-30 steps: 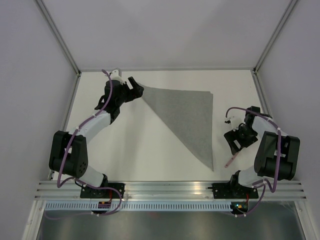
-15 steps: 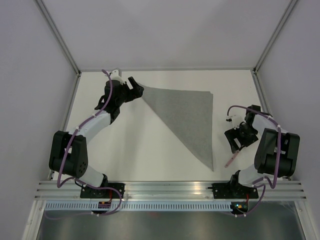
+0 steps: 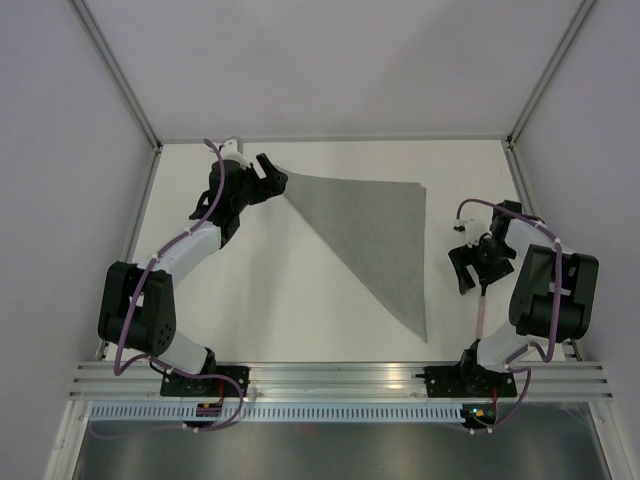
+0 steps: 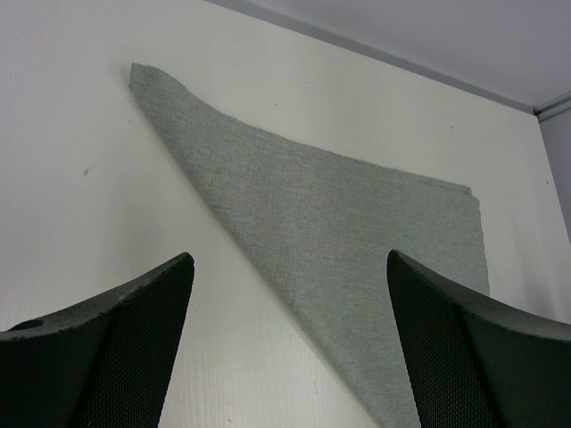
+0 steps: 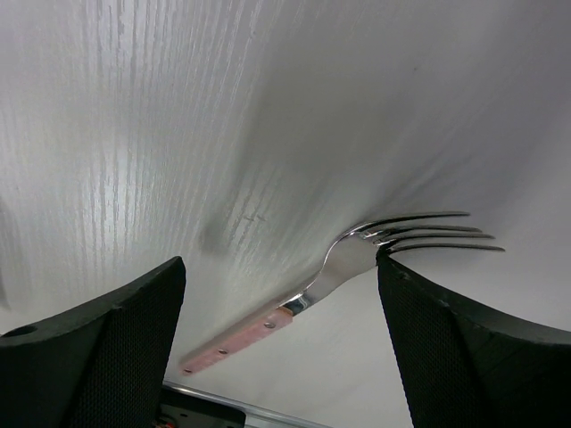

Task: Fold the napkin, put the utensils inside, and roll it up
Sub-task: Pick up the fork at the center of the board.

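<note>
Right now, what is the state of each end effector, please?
Left end effector: open, holding nothing, by the napkin corner.
Right end effector: open, holding nothing, above the fork.

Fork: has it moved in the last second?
Yes. The fork has pivoted: its handle end swung right, away from the near corner of the napkin.

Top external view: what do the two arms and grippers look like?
Both the left arm and right arm have white links between bulky black joint housings, with purple cables looped along them. The left gripper and right gripper are black; their fingers are broad wedges with finely dimpled pads.
</note>
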Robot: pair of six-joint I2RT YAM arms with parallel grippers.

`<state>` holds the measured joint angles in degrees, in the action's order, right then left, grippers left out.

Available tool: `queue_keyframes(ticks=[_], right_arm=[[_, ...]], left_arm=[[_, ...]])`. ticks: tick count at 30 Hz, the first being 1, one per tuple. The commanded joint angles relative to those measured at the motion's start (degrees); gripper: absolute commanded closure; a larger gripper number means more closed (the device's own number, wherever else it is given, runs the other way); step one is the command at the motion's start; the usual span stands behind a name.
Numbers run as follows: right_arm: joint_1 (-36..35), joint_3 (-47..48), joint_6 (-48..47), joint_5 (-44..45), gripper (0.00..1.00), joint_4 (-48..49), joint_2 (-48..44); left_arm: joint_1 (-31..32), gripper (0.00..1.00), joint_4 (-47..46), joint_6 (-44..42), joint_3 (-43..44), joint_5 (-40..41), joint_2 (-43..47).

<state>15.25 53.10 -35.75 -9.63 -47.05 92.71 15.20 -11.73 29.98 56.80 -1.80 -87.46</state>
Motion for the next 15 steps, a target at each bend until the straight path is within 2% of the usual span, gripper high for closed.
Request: queue_keyframes(ticks=[1,15], right_arm=[[-0.92,0.68,0.59,-5.75,0.07,4.86,2.83],[-2.76,2.09,1.21,-3.21,0.12,6.35,2.92]], left_arm=[[0.00,0.07,-2.60,-0.71,0.16,-0.48,1.42],[0.09,0.07,-2.86,-1.06,0.42,-0.39,1.24]])
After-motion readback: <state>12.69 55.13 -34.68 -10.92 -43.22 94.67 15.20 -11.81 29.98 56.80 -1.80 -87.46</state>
